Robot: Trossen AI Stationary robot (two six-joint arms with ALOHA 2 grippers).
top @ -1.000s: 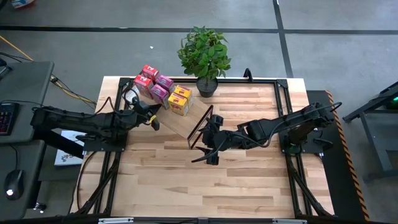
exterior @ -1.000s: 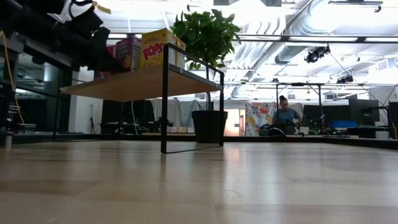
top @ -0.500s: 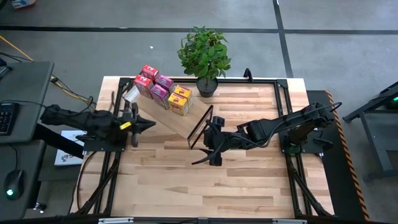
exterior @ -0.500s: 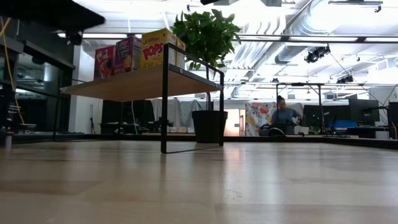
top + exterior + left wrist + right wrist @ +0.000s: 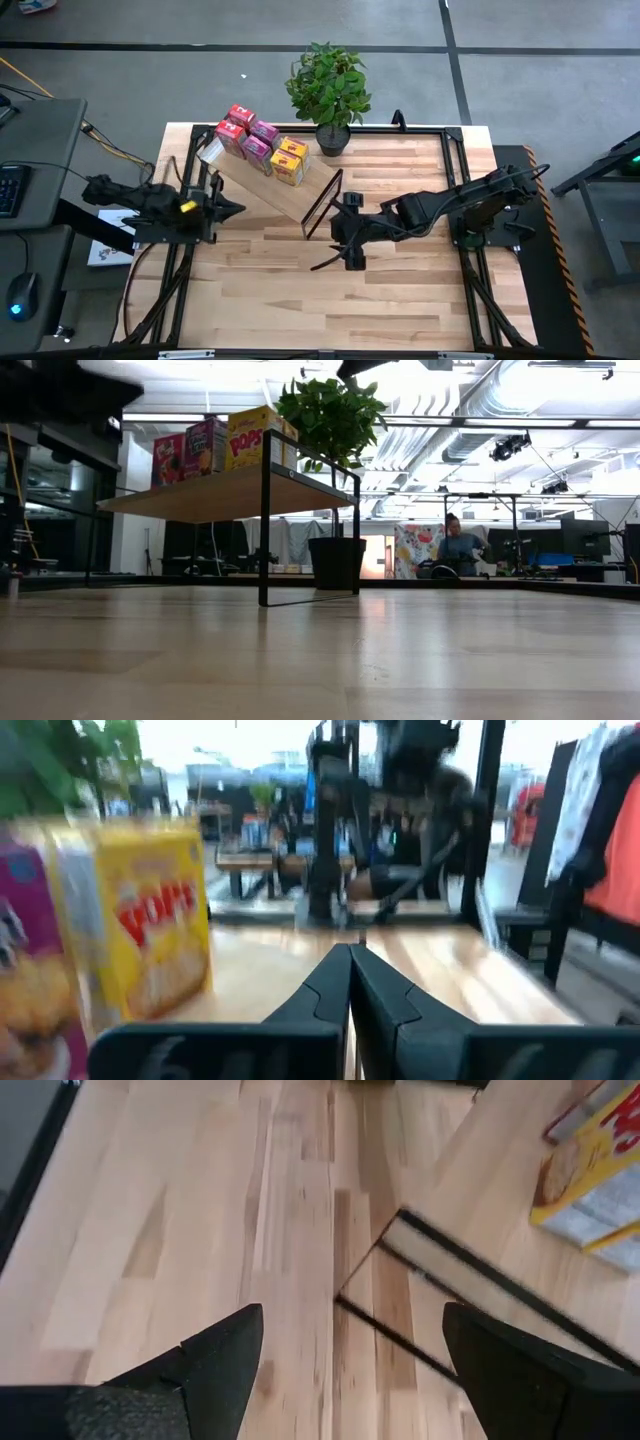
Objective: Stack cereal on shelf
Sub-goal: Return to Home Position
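**Left arm withdrawn, six boxes on the shelf**

The left gripper [image 5: 228,208] is clenched on nothing, its fingers meeting in a point. A second ago it stood close under the boxes [image 5: 262,142]. It has since drawn back toward 7 o'clock and is now near the table's [image 5: 400,300] left rail, well apart from them. The right gripper [image 5: 338,260] is spread wide and empty, and has eased slightly toward 6 o'clock. It hangs near the table's middle, just beside the black end frame of the shelf [image 5: 275,198].

The boxes have not shifted. They sit at 11 o'clock on the far end of the shelf, in red, pink and yellow pairs. The yellow pair is nearest the plant [image 5: 328,85]. We judge the stacking done, with only the arms' retreat to rest remaining.

Several things are hard to read:
- In the low view only one face of each colour shows, so the rear box of each pair is hidden.
- The left arm there is a dark smear at the upper corner.
- The left wrist view is blurred and cuts off the pink box.
- The right wrist view catches only a corner of a yellow box.
- A person [image 5: 460,545] sits far behind the table, too small to detail.
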